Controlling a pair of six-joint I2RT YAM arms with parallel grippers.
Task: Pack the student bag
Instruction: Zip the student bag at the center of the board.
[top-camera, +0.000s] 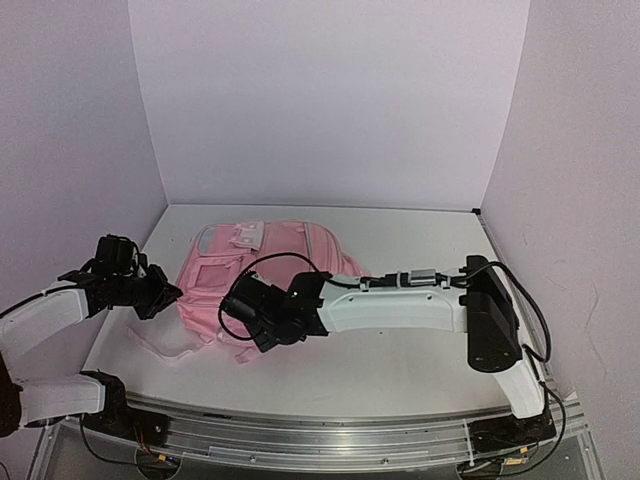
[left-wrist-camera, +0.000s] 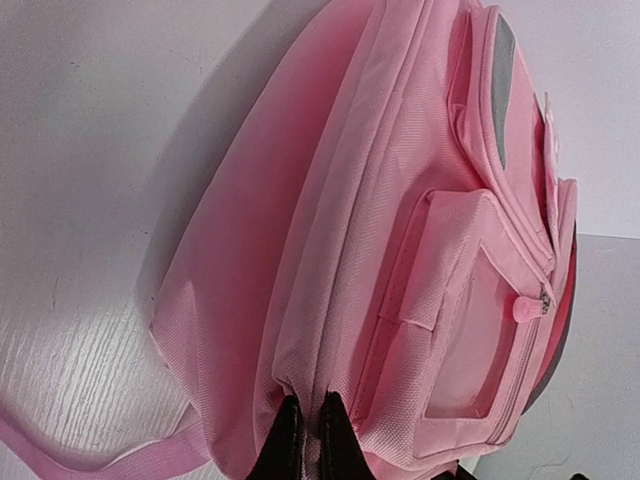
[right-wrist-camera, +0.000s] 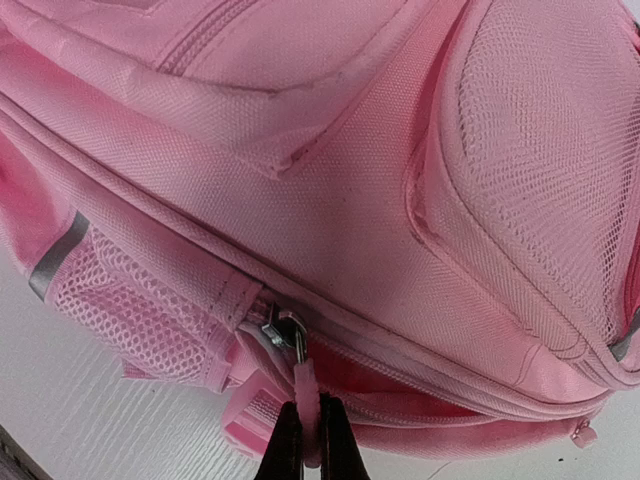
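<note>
— Where is the student bag (top-camera: 300, 240)?
— It lies flat on the white surface (top-camera: 400, 365), left of the middle and closer to the left edge than the right, with its front pockets facing up. A pink strap (top-camera: 160, 350) trails from it toward the near-left corner

— What is the left tool (left-wrist-camera: 308, 425) doing?
— It meets the bag from the left edge side. Its dark fingers are pressed almost together on a ridge of the pink fabric beside a side pocket

— And the right tool (right-wrist-camera: 308, 438)?
— It reaches across from the right edge to the bag's near side. It is squeezed tight on the pink zip pull (right-wrist-camera: 304, 385), which hangs from a metal slider on the seam
</note>
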